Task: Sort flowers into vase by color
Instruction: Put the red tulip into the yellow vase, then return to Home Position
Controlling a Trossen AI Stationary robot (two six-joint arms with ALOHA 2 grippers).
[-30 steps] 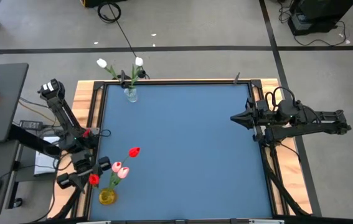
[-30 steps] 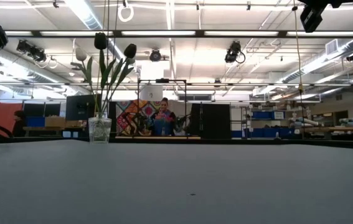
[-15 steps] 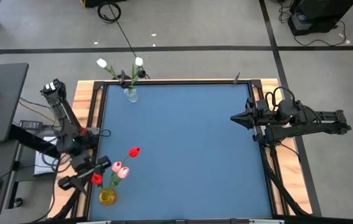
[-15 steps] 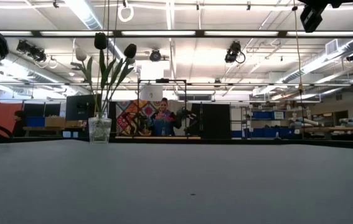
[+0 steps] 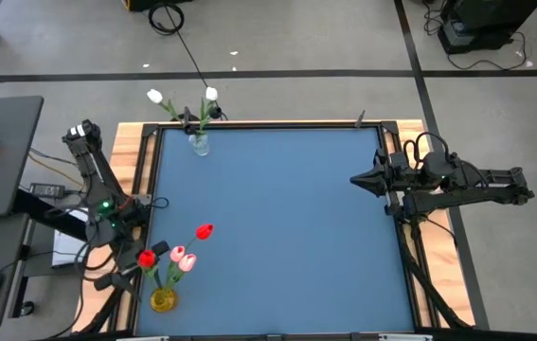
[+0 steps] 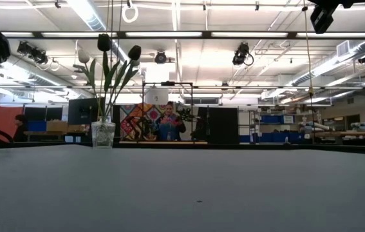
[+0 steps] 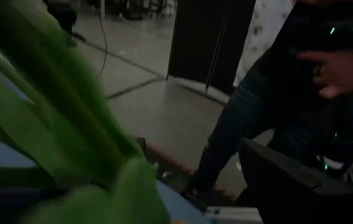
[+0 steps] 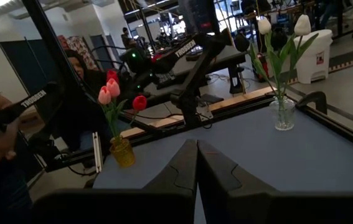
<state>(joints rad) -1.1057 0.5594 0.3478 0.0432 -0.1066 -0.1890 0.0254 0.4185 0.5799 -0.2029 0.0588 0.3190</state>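
Red and pink tulips (image 5: 179, 256) w/ green stems stand in yellow vase (image 5: 163, 300) at table's near-left corner; white and black ones in clear vase (image 5: 199, 144) at far-left corner. Left gripper (image 5: 131, 269) beside yellow vase, fingers apart, empty. Right gripper (image 5: 355, 180) at right edge, fingers together.

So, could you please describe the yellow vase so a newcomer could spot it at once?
On the blue table, look at the near corner on the left arm's side. The yellow vase stands there, amber and squat, holding red and pink tulips; the clear vase holds white ones.
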